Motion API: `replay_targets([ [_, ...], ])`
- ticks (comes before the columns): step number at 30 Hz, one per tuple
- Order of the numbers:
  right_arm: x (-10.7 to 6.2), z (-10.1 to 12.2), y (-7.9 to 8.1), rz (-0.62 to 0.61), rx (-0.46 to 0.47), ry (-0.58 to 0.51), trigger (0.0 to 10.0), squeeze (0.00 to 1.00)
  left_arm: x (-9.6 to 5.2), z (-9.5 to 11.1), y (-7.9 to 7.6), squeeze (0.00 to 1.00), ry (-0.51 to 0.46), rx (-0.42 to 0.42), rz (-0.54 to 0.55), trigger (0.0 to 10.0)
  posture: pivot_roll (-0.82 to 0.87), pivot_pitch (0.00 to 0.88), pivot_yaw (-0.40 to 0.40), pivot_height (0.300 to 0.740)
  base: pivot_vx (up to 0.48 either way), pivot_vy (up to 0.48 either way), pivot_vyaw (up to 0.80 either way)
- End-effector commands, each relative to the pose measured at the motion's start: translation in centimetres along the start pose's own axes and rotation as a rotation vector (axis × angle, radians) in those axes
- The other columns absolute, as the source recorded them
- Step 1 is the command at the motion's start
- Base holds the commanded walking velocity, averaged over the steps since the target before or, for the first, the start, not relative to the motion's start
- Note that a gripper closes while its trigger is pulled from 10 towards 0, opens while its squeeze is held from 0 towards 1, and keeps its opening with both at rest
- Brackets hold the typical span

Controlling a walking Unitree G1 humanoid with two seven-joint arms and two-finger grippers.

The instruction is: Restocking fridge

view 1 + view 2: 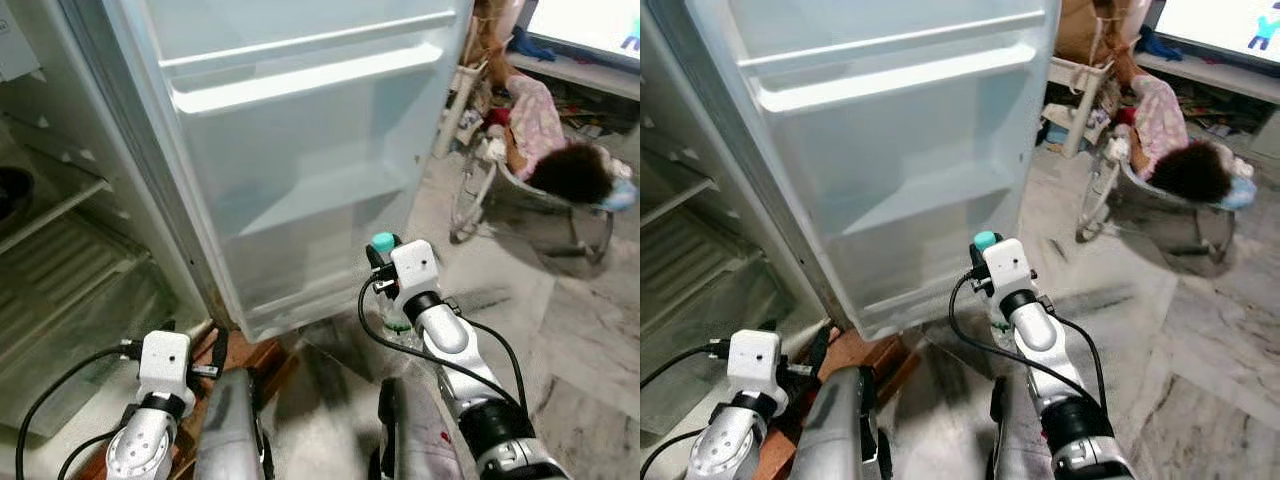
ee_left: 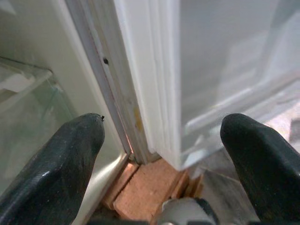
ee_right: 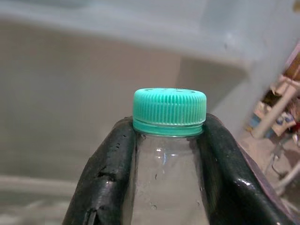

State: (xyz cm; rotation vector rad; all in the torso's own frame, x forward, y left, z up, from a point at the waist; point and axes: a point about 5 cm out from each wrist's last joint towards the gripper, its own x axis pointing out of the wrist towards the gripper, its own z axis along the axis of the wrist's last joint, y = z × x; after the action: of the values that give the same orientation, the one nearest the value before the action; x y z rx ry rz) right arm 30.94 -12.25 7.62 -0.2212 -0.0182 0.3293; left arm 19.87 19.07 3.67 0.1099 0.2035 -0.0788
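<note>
- The fridge (image 1: 60, 250) stands open on the robot's left, its wire and glass shelves showing, with the fridge door (image 1: 300, 160) swung out straight ahead and its moulded door shelves (image 1: 310, 75) bare.
- Off to the right, well apart from the fridge, a baby rocker (image 1: 540, 190) sits on the marble floor (image 1: 580, 320), with a bright screen (image 1: 590, 20) beyond it.
- The right gripper (image 3: 168, 154) is raised just in front of the lower part of the door, its fingers (image 3: 105, 168) closed snugly on the neck of a clear bottle (image 3: 166, 183) with a teal cap (image 3: 169, 110), held upright.
- The left gripper (image 2: 164, 154) hangs low near the door's hinge corner, fingers spread wide with nothing between them, above a reddish brick (image 2: 150, 183) under the fridge's base.
- Judging from this, the step in hand is carrying the bottle to a door shelf. To do it well, I would keep the bottle upright, lift its base clear of the shelf's front rail, move in over the ledge, lower until it sits flat, and only then ease the fingers apart.
- The neck hold leaves the body free to swing, so slow travel seems wise.
- No brand, label or writing can be read on the bottle or fridge.
</note>
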Motion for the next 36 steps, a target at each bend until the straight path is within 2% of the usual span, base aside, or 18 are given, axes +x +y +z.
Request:
replay_targets([
  [1,0.5,0.8,0.1,0.018,0.01,-0.027,10.0,0.0,-0.5,0.4,1.3,0.0,-0.001,0.022,0.036,10.0,0.04,0.148,0.014,0.572,0.0,0.0,0.0],
  [5,1.1,1.3,0.3,0.045,0.009,-0.04,10.0,0.0,-1.1,0.5,2.1,0.0,0.005,0.035,0.06,10.0,0.05,0.181,0.013,0.572,0.0,0.0,0.0],
  [9,2.7,2.8,0.7,0.082,0.003,-0.084,10.0,0.0,-2.1,0.7,3.0,0.0,0.015,0.056,0.079,10.0,0.08,0.229,0.01,0.572,0.0,0.0,0.0],
  [12,4.3,4.7,1.1,0.126,-0.031,-0.142,10.0,0.0,-2.9,1.1,3.8,0.0,0.016,0.068,0.097,10.0,0.11,0.262,0.007,0.572,0.0,0.0,0.0],
  [18,6.1,7.0,1.9,0.196,-0.066,-0.193,10.0,0.0,-3.9,2.0,4.2,0.0,0.011,0.078,0.133,10.0,0.14,0.29,-0.002,0.572,0.0,0.0,0.0],
  [21,6.4,7.8,1.9,0.203,-0.095,-0.226,10.0,0.0,-4.2,2.6,4.0,0.0,-0.003,0.077,0.142,10.0,0.16,0.312,-0.007,0.572,0.0,0.0,0.0],
  [28,6.2,8.6,1.3,0.192,-0.132,-0.304,10.0,0.0,-4.4,3.4,3.1,0.0,-0.015,0.056,0.131,10.0,0.15,0.314,-0.009,0.572,0.0,0.0,0.0],
  [32,5.3,8.0,1.0,0.171,-0.101,-0.322,10.0,0.0,-4.2,3.6,2.7,0.0,-0.022,0.044,0.121,10.0,0.14,0.293,-0.015,0.572,0.266,0.0,0.0],
  [36,3.5,6.8,1.2,0.186,-0.096,-0.339,10.0,0.0,-4.1,3.5,3.0,0.0,-0.019,0.04,0.129,10.0,0.13,0.276,-0.012,0.572,0.281,0.0,0.0],
])
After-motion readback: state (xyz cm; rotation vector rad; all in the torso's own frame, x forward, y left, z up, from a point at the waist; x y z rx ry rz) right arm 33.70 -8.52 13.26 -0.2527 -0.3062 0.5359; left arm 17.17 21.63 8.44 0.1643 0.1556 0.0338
